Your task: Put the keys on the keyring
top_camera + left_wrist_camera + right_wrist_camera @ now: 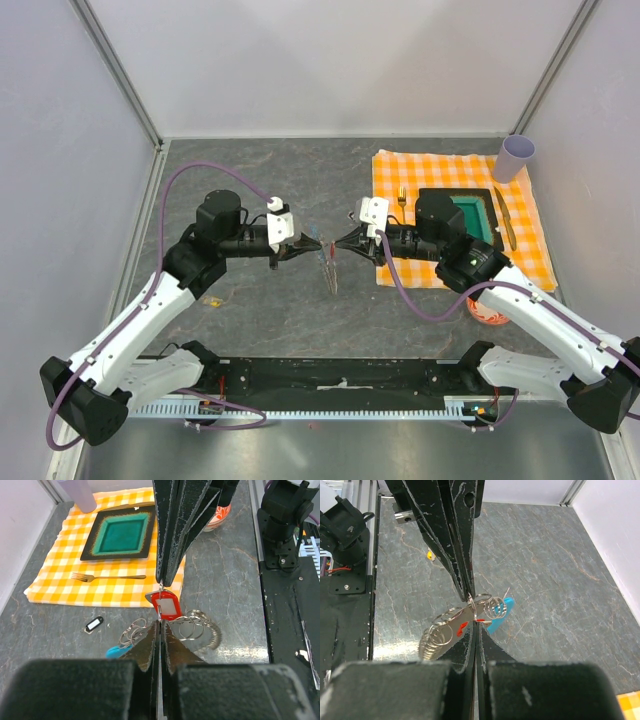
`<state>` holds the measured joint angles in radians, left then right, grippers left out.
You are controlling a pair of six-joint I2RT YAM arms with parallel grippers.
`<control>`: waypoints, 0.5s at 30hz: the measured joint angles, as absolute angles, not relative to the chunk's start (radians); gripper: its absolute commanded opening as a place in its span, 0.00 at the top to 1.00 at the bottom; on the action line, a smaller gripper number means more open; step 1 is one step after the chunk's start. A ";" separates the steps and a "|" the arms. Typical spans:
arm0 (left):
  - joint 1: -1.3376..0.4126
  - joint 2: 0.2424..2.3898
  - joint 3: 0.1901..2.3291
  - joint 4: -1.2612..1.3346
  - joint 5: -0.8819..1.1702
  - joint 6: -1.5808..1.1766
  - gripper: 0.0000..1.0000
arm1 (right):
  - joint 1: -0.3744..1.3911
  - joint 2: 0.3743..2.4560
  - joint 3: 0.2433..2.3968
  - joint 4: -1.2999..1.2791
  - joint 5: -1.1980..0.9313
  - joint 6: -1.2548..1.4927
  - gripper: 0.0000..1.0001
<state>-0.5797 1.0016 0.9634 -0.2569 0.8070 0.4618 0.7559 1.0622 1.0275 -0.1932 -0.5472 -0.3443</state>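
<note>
Left wrist: key (169,606) at right end effector (162,581) tip, grip indistinct.

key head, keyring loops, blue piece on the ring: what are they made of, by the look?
key: head looks like glossy red plastic, uniform bright colour around a pale window; blade not visible.
keyring: bare metal, silvery wire loops with sharp glints.
blue piece: probably plastic, flat saturated blue, soft sheen; painted metal not ruled out.
</note>
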 measured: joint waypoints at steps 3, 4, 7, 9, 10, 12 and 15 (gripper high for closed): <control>-0.581 1.002 0.963 -0.259 0.812 0.462 0.98 | 0.756 1.062 1.030 -0.196 -0.550 -0.345 1.00; -0.582 1.002 0.963 -0.259 0.814 0.462 0.98 | 0.756 1.062 1.030 -0.197 -0.550 -0.345 1.00; -0.585 1.002 0.963 -0.260 0.815 0.462 0.98 | 0.756 1.062 1.030 -0.197 -0.550 -0.345 1.00; -0.587 1.002 0.963 -0.260 0.815 0.462 0.98 | 0.756 1.062 1.030 -0.197 -0.550 -0.345 1.00; -0.588 1.002 0.963 -0.260 0.815 0.462 0.98 | 0.756 1.062 1.030 -0.197 -0.550 -0.345 1.00; -0.589 1.002 0.963 -0.260 0.815 0.462 0.98 | 0.756 1.062 1.030 -0.197 -0.550 -0.345 1.00; -0.590 1.002 0.963 -0.260 0.815 0.462 0.98 | 0.756 1.062 1.030 -0.198 -0.554 -0.348 1.00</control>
<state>-0.5896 1.0016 0.9634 -0.2600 0.8146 0.4622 0.7559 1.0622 1.0302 -0.1978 -0.5541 -0.3477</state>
